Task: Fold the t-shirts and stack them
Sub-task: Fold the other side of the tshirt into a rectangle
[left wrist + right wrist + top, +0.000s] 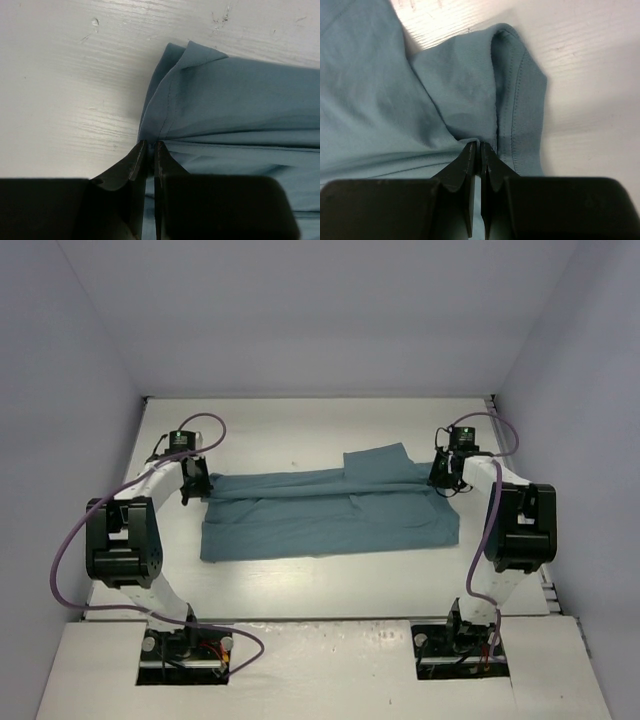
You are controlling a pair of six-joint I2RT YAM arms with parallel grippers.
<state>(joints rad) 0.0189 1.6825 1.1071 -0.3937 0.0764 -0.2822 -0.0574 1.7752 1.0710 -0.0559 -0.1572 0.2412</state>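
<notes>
The teal t-shirt (330, 515) lies spread as a wide band across the middle of the table, with one sleeve flap pointing to the back right. My left gripper (196, 488) sits at the shirt's left end. In the left wrist view it (150, 144) is shut on a pinch of the t-shirt's (235, 100) hemmed edge. At the right end is my right gripper (446, 478). The right wrist view shows it (480, 145) shut on a fold of the t-shirt (380, 100) next to a stitched sleeve hem (520, 100).
The white table (300, 430) is boxed in by pale walls at the left, back and right. A purple cable (62, 550) loops off the left arm and another (490, 510) runs down the right arm. Both arm bases stand at the near edge.
</notes>
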